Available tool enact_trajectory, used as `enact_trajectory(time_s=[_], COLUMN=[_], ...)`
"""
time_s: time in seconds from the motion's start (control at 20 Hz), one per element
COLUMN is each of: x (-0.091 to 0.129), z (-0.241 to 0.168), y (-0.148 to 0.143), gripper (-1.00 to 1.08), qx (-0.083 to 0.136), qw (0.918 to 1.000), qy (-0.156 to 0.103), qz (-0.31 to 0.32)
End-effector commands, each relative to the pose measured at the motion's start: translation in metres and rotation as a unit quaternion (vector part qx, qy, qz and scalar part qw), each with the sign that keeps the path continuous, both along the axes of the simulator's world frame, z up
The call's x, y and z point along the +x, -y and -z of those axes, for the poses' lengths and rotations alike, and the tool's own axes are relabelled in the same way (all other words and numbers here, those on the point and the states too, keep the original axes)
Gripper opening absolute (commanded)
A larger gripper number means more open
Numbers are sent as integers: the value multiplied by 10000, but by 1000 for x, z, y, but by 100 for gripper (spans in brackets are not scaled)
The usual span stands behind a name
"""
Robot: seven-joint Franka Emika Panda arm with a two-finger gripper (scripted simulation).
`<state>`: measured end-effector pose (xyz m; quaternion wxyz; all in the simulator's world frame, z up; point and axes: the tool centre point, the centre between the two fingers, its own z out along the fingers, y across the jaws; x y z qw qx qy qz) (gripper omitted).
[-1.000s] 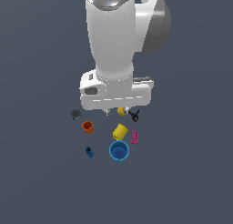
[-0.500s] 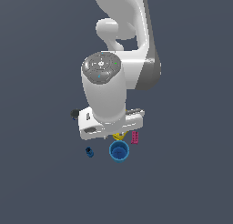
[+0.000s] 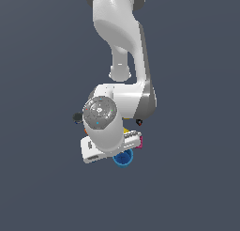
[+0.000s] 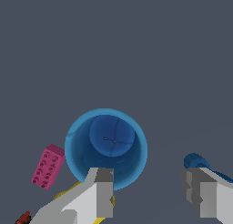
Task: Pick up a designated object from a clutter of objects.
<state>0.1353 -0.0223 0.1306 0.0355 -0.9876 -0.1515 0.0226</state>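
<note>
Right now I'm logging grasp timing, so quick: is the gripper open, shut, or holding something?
Gripper: open, holding nothing; one finger overlaps the rim of the bright blue round cup.

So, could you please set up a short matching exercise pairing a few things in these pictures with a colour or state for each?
Column A:
1. cup
2. studded block
3. gripper
4. disc

Column B:
a. pink
b. dark grey, at the exterior view's left of the arm
c. bright blue, upright with its mouth facing the wrist camera
d. open, holding nothing

Pairs: 1-c, 2-a, 3-d, 4-b
</note>
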Motion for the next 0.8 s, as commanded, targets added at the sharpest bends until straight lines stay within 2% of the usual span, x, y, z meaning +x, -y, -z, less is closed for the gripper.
enact_trajectory(time_s=[0.0, 0.75], x=[3, 5], z=[12, 43], y=[2, 3], gripper=[28, 28], qx=[15, 32], qw=[10000, 9998], qy=[-14, -42], qz=[-86, -183])
